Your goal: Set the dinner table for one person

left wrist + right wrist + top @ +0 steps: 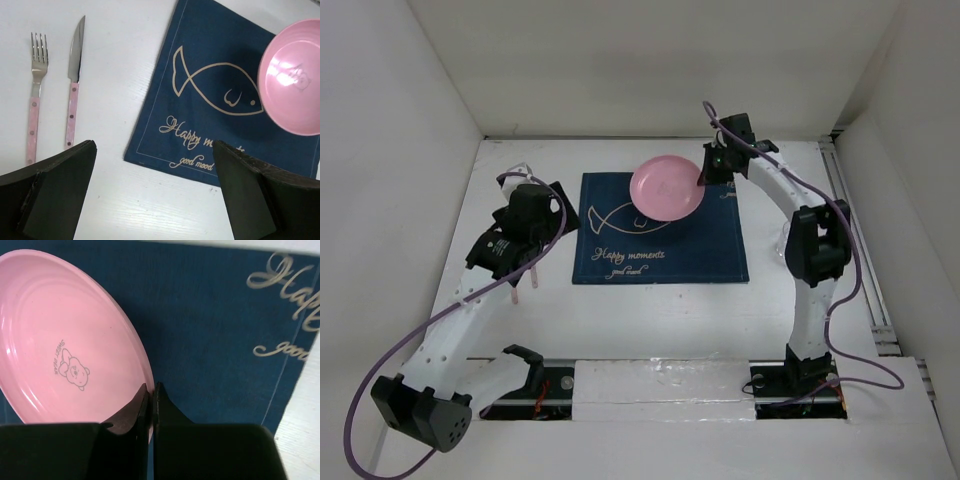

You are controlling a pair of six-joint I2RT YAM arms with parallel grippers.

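Right end effector (151, 390), clenched on the rim of the pink plate (665, 188), held it over the far middle part of the navy placemat (660, 250). The plate appeared tilted, and contact with the cloth could not be judged. Left end effector (154, 150) stood released and empty above the white table (660, 320), which carried everything. Fork (35, 90) and knife (75, 65) lay side by side, left of the placemat.

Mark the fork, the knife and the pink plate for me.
fork (33, 117): left wrist view, on its pink handle.
knife (76, 55): left wrist view, on its blade.
pink plate (666, 190): top view, on its centre.
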